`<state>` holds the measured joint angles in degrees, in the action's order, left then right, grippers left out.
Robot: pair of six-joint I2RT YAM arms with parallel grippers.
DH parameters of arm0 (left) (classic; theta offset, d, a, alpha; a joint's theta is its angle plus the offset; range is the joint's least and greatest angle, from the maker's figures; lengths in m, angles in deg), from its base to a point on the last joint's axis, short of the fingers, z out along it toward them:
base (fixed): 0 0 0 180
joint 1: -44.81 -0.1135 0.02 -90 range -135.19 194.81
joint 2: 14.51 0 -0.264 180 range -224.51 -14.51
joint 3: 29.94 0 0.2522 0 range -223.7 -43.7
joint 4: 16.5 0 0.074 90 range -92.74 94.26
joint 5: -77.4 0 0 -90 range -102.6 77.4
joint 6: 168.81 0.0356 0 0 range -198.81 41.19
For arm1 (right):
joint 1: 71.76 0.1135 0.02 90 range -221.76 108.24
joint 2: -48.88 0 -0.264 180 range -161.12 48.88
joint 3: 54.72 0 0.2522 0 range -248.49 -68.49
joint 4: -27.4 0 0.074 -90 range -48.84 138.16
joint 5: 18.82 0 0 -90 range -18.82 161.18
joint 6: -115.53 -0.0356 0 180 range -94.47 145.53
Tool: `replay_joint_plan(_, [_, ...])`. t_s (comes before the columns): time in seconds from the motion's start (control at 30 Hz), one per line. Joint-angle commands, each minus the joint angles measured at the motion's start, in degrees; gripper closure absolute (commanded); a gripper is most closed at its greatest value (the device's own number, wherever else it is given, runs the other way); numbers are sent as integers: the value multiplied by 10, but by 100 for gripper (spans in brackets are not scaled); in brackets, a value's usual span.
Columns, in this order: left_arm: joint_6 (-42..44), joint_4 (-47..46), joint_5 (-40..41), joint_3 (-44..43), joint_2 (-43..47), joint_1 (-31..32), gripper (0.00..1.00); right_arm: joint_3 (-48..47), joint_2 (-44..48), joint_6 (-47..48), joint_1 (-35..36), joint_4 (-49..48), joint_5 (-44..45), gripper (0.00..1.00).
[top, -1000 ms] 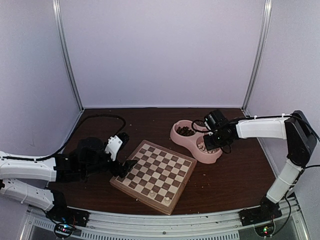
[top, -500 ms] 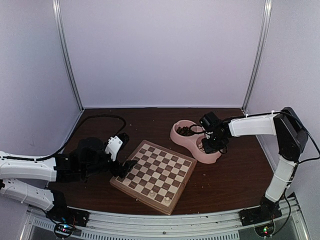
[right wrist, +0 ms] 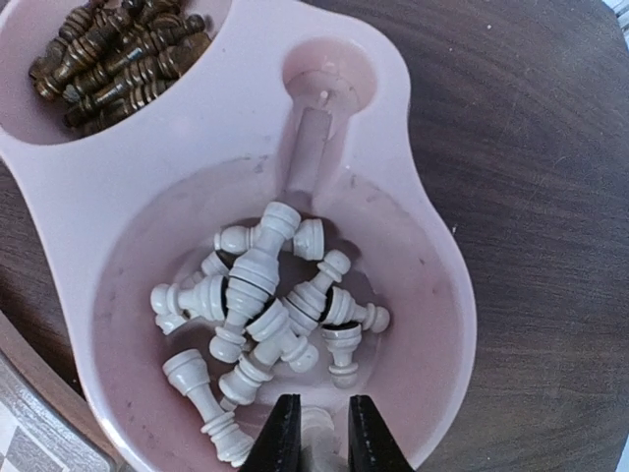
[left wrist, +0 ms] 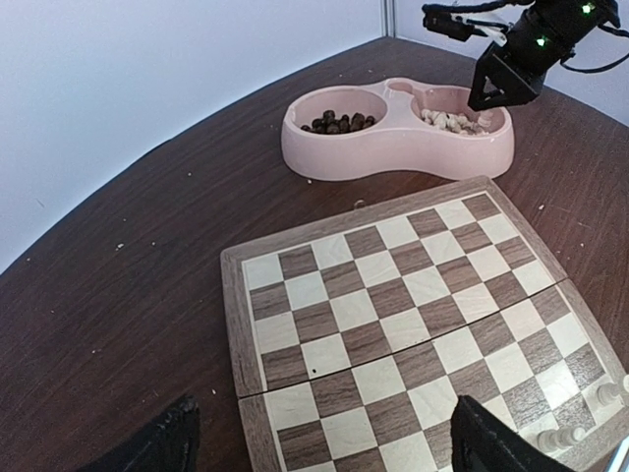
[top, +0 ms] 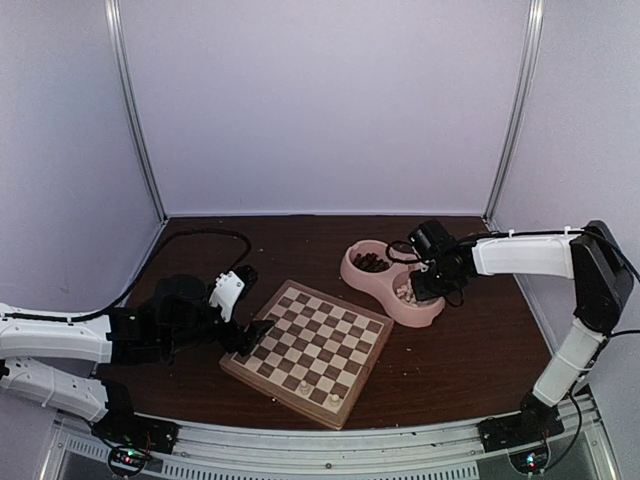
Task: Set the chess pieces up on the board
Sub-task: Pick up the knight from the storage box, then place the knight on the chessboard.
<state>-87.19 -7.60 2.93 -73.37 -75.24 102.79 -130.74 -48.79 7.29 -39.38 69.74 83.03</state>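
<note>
The board (top: 312,348) lies in the middle of the table and carries two cream chess pieces (top: 303,384) near its front edge. The other cream chess pieces (right wrist: 265,305) lie in a heap in the right compartment of the pink bowl (right wrist: 447,295). My right gripper (right wrist: 323,403) reaches into that compartment, shut on one cream piece (right wrist: 322,438) at the near rim. From above, the right gripper (top: 418,286) hangs over the bowl. My left gripper (left wrist: 319,447) stands open low over the board's left edge (left wrist: 236,324), holding nothing.
Dark brown figures (right wrist: 108,54) fill the bowl's left compartment. The pink bowl (top: 352,272) sits just behind the board's far right corner. Pale walls close in the table at the back and both sides. A black cable (top: 205,238) loops at the back left.
The right jaws have closed around a cream piece in the bowl, after the arm dipped toward the bowl and drew back a little. The left arm has not moved.
</note>
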Motion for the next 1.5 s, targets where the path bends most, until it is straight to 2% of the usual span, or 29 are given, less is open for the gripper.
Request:
replay_joint_plan(0.0, [9,-11,7,-13,-1,2,12,27,55,-2,-2,-43,0,86])
replay_joint_plan(0.47, [9,-15,3,-6,10,3,12,75,118,14,1,-109,-41,86])
replay_joint_plan(0.9, [8,-17,-4,-4,13,2,11,122,167,71,56,-235,-232,86])
replay_joint_plan(1.07, [14,-24,-31,-5,4,2,12,105,140,103,103,-251,-324,84])
replay_joint_plan(1.3, [21,-35,-90,-6,-6,2,12,68,75,134,158,-229,-333,84])
replay_joint_plan(1.47, [23,-36,-93,-7,-12,2,12,33,24,153,188,-200,-323,84])
